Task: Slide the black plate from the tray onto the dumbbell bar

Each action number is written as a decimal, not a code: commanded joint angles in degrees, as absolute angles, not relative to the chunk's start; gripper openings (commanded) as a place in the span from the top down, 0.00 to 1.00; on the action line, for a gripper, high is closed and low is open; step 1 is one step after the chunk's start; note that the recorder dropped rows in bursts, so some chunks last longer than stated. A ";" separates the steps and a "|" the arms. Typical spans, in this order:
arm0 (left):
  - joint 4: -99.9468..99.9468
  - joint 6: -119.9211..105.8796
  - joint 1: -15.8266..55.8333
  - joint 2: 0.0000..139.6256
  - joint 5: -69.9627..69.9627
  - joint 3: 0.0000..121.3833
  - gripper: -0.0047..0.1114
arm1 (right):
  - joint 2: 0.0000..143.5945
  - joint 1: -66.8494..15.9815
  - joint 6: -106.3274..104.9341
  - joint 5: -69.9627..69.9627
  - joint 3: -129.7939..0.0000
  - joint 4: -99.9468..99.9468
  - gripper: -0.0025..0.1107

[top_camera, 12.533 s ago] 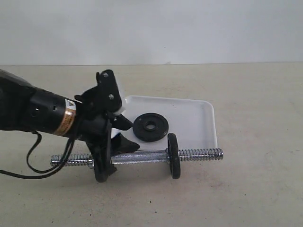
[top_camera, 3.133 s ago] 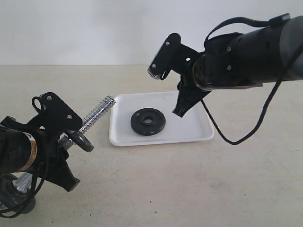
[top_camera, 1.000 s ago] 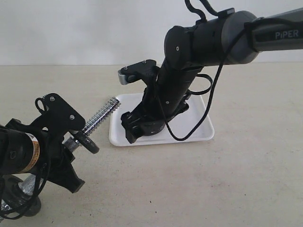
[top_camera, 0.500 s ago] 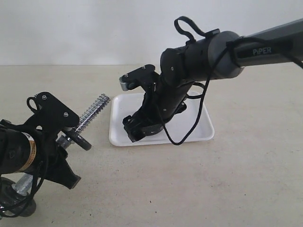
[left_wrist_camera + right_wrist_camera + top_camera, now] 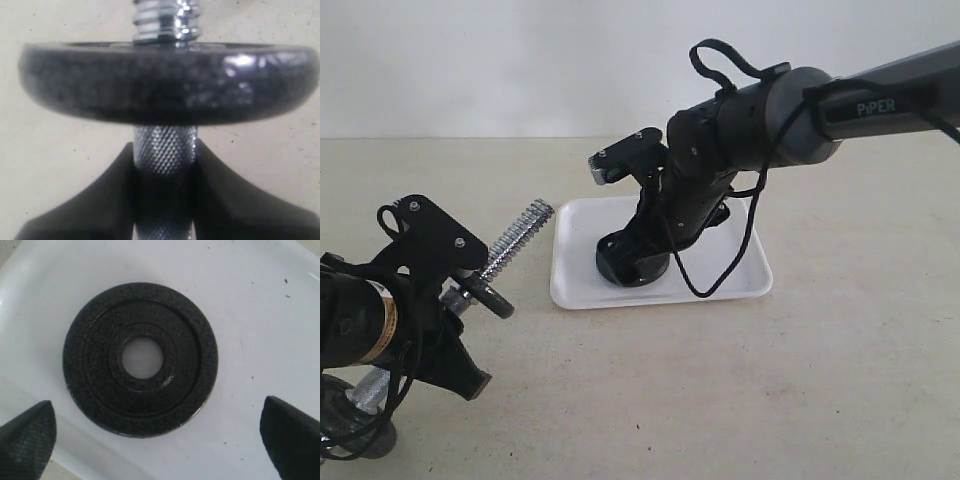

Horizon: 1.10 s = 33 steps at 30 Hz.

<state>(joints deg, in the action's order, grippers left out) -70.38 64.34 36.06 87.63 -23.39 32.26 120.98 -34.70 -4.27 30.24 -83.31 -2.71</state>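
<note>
The black plate (image 5: 141,358) lies flat on the white tray (image 5: 260,315), its central hole showing the tray. My right gripper (image 5: 159,437) hangs open right over it, one fingertip on each side and wider than the disc. In the exterior view the right gripper (image 5: 638,250) stands low over the black plate (image 5: 626,272) on the tray (image 5: 745,280). My left gripper (image 5: 458,298) is shut on the dumbbell bar (image 5: 517,237), which tilts up toward the tray. In the left wrist view the fingers (image 5: 100,200) clamp the knurled dumbbell bar (image 5: 165,150).
Another black disc (image 5: 165,82) sits on the bar just beyond my left gripper, seen also as that disc (image 5: 488,298). The bar's lower end with a dark weight (image 5: 355,420) is at the bottom left. A cable loop (image 5: 705,280) hangs from the right arm over the tray.
My right gripper has shifted slightly right and up over the tray, so the black plate shows beneath it. The left arm with the bar shifted slightly left, then stayed still.
</note>
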 commanded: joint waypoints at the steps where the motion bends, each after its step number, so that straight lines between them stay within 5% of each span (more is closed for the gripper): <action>1: -73.30 64.96 35.93 85.05 -25.34 34.01 0.92 | 120.72 -34.29 -3.78 29.48 -83.55 -3.30 0.05; 20: -73.30 64.96 35.93 85.05 -25.34 34.01 0.92 | 120.72 -34.29 0.92 28.70 -83.55 -3.30 0.05; 23: -73.30 64.96 35.93 85.05 -25.34 34.01 0.92 | 120.72 -34.29 1.03 29.31 -83.55 -3.30 0.10; 28: -73.06 65.09 35.93 85.05 -25.34 34.01 0.92 | 120.72 -34.29 1.33 31.91 -83.55 -3.30 0.33; 33: -72.95 65.09 35.93 85.05 -25.34 34.01 0.92 | 120.72 -34.29 1.86 35.05 -83.55 -3.30 0.31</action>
